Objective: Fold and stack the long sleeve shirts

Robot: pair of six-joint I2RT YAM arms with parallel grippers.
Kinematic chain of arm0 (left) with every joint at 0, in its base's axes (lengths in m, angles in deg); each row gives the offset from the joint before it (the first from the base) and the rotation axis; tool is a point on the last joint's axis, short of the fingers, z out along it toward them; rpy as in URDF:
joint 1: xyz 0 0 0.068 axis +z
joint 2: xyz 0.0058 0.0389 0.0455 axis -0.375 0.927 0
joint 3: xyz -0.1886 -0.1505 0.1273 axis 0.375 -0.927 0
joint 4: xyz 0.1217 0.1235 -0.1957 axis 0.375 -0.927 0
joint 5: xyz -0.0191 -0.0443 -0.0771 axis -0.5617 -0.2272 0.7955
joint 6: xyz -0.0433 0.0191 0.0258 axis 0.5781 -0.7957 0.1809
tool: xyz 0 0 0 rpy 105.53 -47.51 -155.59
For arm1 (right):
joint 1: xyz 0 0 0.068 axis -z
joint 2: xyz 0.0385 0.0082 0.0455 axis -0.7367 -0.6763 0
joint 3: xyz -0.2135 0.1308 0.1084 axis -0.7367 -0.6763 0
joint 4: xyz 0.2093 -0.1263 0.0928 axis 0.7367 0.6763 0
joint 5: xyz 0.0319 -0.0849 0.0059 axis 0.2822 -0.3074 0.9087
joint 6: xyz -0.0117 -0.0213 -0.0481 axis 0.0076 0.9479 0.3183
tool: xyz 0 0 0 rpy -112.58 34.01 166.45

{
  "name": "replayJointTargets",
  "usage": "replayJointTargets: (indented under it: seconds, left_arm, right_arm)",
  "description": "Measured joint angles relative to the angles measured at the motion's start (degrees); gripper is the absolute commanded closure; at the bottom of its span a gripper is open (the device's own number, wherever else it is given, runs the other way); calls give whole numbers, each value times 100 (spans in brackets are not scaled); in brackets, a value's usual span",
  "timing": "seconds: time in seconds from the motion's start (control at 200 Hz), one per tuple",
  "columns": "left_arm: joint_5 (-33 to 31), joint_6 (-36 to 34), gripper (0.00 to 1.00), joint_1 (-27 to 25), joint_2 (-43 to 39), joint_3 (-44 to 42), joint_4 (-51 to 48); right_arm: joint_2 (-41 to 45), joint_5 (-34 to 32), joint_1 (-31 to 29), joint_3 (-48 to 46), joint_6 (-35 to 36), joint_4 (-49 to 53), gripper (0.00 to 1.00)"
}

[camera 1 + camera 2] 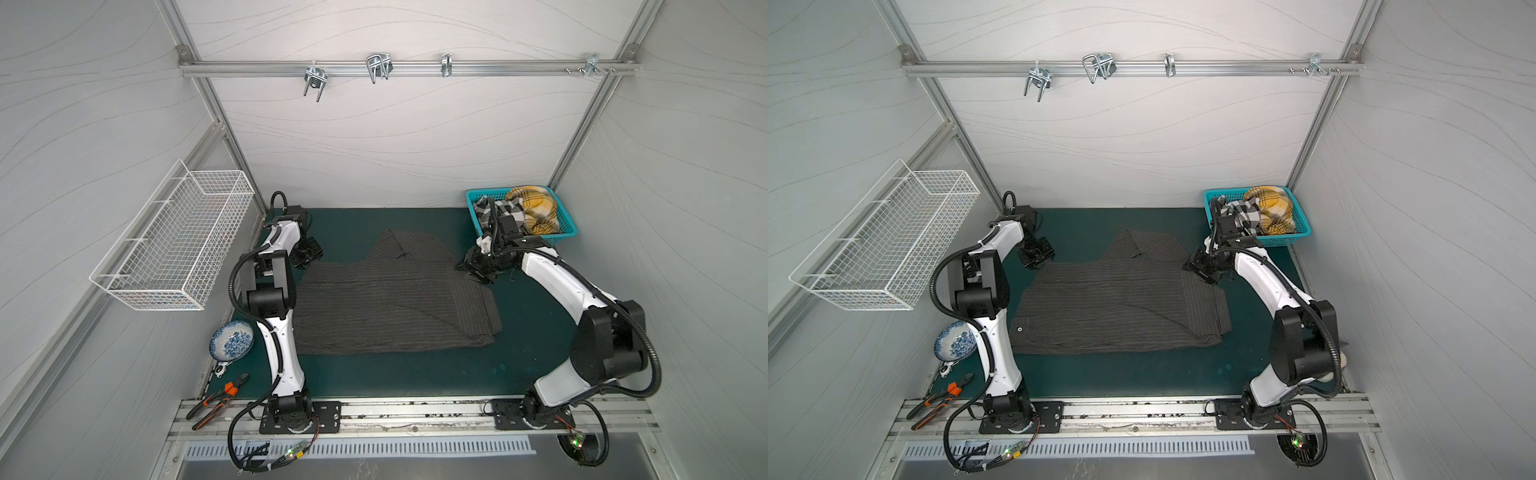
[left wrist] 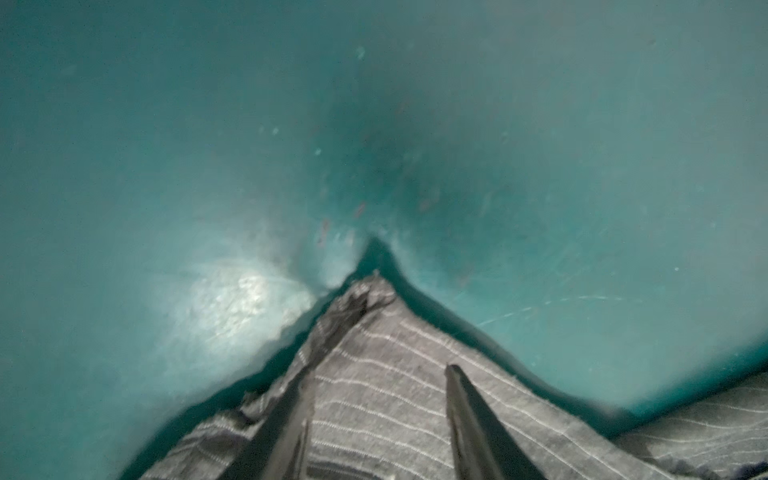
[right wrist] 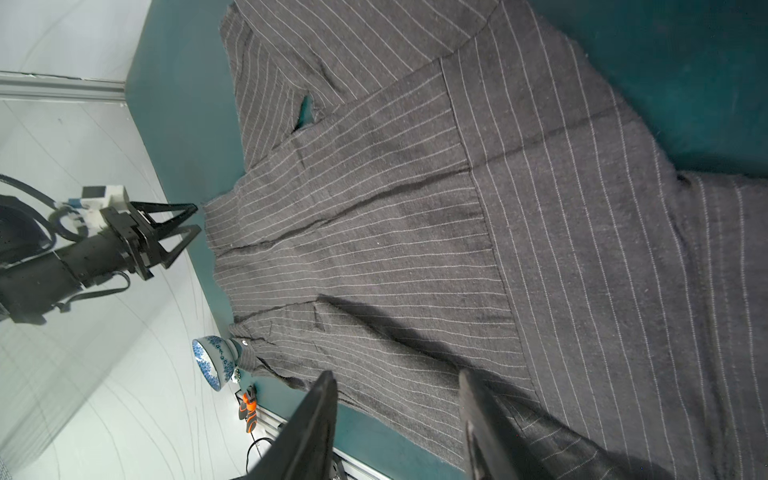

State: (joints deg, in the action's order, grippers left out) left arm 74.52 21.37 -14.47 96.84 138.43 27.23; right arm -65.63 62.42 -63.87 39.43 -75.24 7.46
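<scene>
pinstripe shirt: the dark charcoal shirt [image 1: 386, 303] [image 1: 1113, 307] is spread flat on the green mat [image 1: 415, 374], right between the two grippers. One sleeve is folded across the body, and a flap pokes out on the far side.
left gripper: the left gripper [image 1: 307, 253] [image 1: 1036, 253] sits just past one far corner of the shirt. Its fingers are apart with nothing pinched.
left wrist cam: pretty blurry. It only gets that pointed shirt corner [image 2: 374, 340], bare mat, and the two dark fingers of the left gripper [image 2: 380, 374] spread over the cloth.
right gripper: the right gripper [image 1: 471, 270] [image 1: 1198, 270] is at the opposite far corner, just beside the cloth. Its jaws are apart too and it holds nothing.
right wrist cam: looks down the whole shirt [image 3: 415, 208] past its own fingers [image 3: 397, 374]. You can see a coarse weave, thin pale stripes and soft creases. Beyond the shirt it catches the left gripper [image 3: 198, 217].
only in a top view: a pale cuff button [image 1: 1019, 329]. The left arm hides that spot from the twin eye.
other shirts: the black-and-white plaid [image 1: 515, 214] and the yellow plaid [image 1: 534, 203] are bunched up in a teal lattice basket [image 1: 473, 195] just behind the right gripper. Neither wrist cam shows them.
bowl: a glossy blue-and-white bowl [image 1: 231, 340] [image 3: 214, 359] stands upright, beside the left arm.
</scene>
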Motion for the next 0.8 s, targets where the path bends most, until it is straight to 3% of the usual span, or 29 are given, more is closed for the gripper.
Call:
replayJointTargets:
  seconds: [0.37, 0.48, 0.57, 0.62, 0.8]
  left_arm:
    - [-251, -208, 64, 0, 595, 448, -181]
    - [-256, -238, 74, 2, 625, 549, -232]
    - [-232, -214, 87, 2, 662, 581, -232]
    - [-212, -254, 100, 2, 664, 584, -243]
    - [-205, -173, 100, -2, 643, 595, -271]
  right_arm:
    - [-219, 2, 0, 205, 0, 20, 54]
    - [-282, 0, 0, 400, -2, 59, 54]
    - [-323, -13, 0, 566, 15, 74, 51]
    - [-398, -37, 0, 708, 68, 109, 48]
    - [-1495, -219, 7, 1882, 605, 389, 45]
